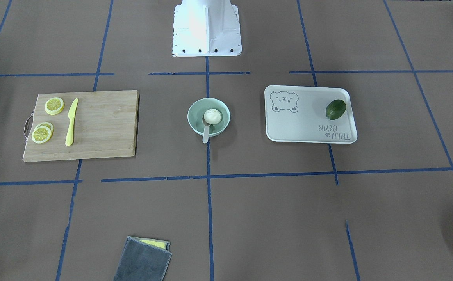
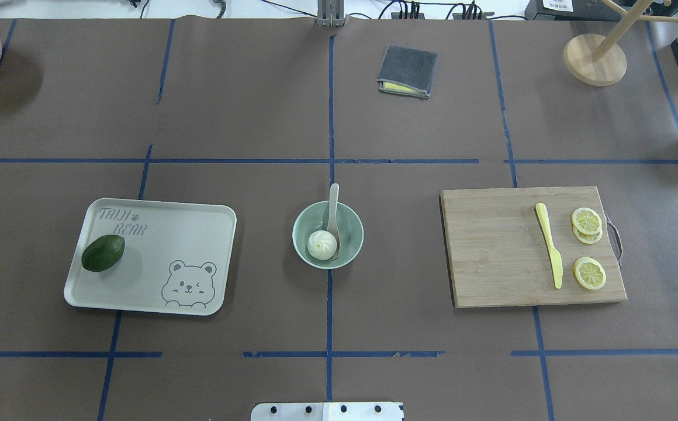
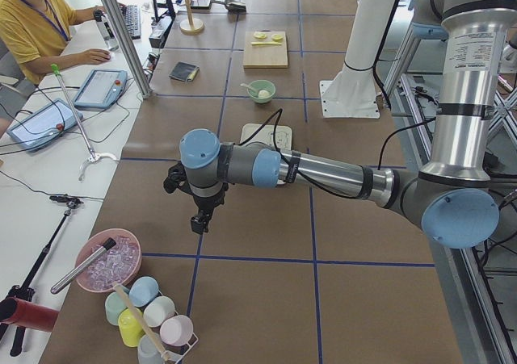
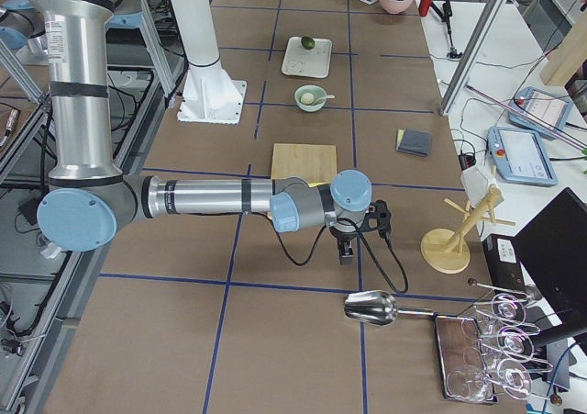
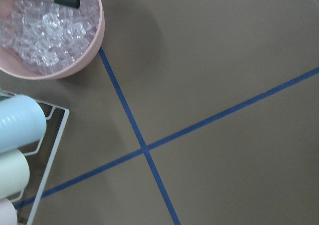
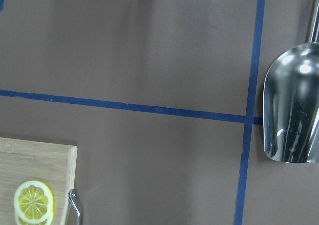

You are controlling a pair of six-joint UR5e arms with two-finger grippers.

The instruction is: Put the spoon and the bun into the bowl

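Mid-worktop [image 2: 257, 117], the smooth round mint bowl [image 2: 355, 235] holds the pleated white bun [image 2: 322, 244] and the glossy spoon [image 2: 334, 204], its handle overhanging the rim; left fingers [image 3: 199, 219] and right fingers [image 4: 346, 251]: spread or pressed together, I cannot tell.

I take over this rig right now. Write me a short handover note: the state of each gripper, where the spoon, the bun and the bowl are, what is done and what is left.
Left gripper: out over the table's left end, far from the job's things. Whether its jaws are open or shut cannot be told from the side view.
Right gripper: out over the table's right end. Its jaws also cannot be judged.
Bowl: at the table's centre.
Bun: inside the bowl.
Spoon: scoop in the bowl beside the bun, handle resting over the rim.
Done: both items are in the bowl.
Left: nothing, as far as I can see.
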